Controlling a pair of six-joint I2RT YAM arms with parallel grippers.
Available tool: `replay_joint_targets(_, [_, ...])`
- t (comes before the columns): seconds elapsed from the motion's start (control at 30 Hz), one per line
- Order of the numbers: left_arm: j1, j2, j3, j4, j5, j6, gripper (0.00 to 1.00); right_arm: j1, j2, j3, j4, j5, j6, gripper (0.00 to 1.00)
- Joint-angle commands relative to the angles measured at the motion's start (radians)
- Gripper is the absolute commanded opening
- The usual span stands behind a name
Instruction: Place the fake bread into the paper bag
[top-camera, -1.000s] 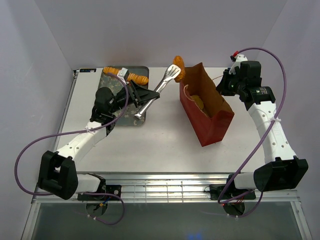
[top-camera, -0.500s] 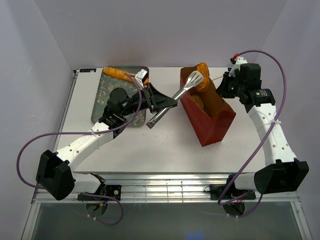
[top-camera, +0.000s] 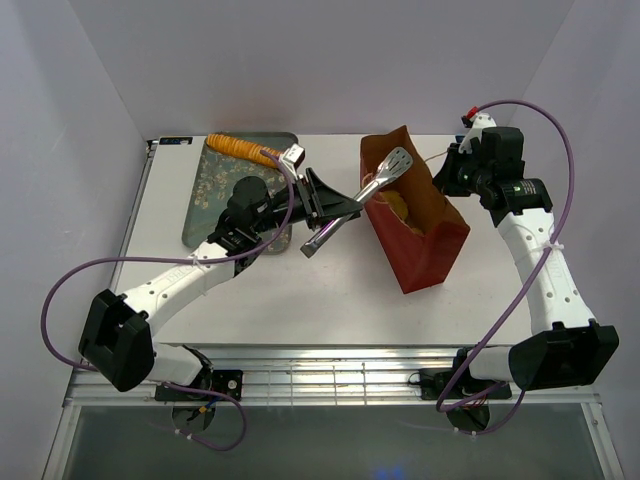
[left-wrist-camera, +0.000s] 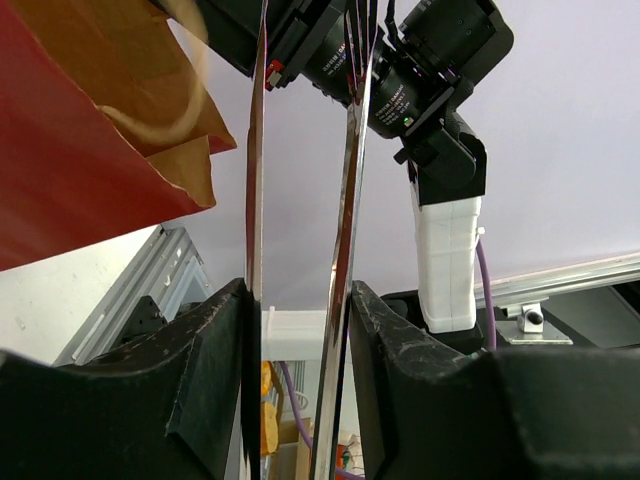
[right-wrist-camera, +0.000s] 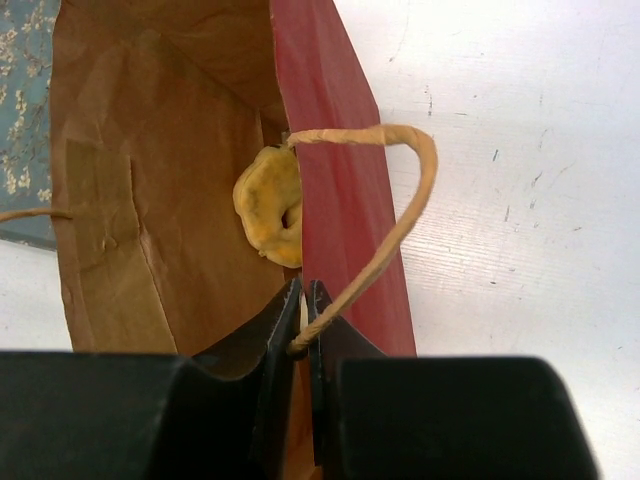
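The red paper bag (top-camera: 425, 240) stands open at the right of the table. My right gripper (top-camera: 447, 172) is shut on its far rim and string handle (right-wrist-camera: 400, 215); in the right wrist view the gripper (right-wrist-camera: 305, 300) pinches the red wall (right-wrist-camera: 335, 150). A knotted bun (right-wrist-camera: 270, 205) lies inside the bag, also seen from above (top-camera: 397, 207). My left gripper (top-camera: 335, 208) is part open, holding metal tongs (top-camera: 385, 172), whose empty tips hang over the bag's mouth. In the left wrist view the gripper (left-wrist-camera: 300, 320) squeezes the tong arms (left-wrist-camera: 352, 150). The long ridged loaf (top-camera: 240, 147) lies on the tray.
The grey floral tray (top-camera: 215, 205) sits at the back left, partly under my left arm; its corner shows in the right wrist view (right-wrist-camera: 20, 100). Walls close the table at the back and sides.
The left arm swung the tongs with a bread piece rightward over the bag. The tongs are now empty and the piece is gone from them. The right arm held still.
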Motion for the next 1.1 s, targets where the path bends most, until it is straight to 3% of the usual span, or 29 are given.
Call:
replay_joint_targets(0.0, [-0.001, -0.018, 0.032, 0.018, -0.017, 0.017, 0.53, 0.001, -0.030, 0.023, 0.014, 0.003, -0.008, 0.13])
replay_joint_targets(0.2, [0.088, -0.057, 0.073, -0.014, 0.016, 0.042, 0.52, 0.001, -0.032, 0.020, 0.016, 0.008, -0.016, 0.13])
replay_joint_targets(0.53, [0.497, -0.152, 0.022, -0.025, 0.189, -0.006, 0.52, 0.001, -0.024, 0.017, 0.017, 0.003, -0.017, 0.13])
replay_joint_targets(0.73, [0.606, -0.114, -0.059, 0.004, 0.238, -0.021, 0.51, 0.003, -0.016, 0.013, 0.025, 0.000, -0.012, 0.13])
replay_joint_targets(0.9, [0.643, -0.023, -0.152, 0.185, 0.244, -0.088, 0.51, 0.001, -0.007, 0.017, 0.025, 0.001, -0.012, 0.13])
replay_joint_targets(1.07, [0.649, 0.187, -0.289, 0.614, 0.231, -0.324, 0.51, 0.001, -0.001, 0.029, 0.023, 0.001, -0.012, 0.13])
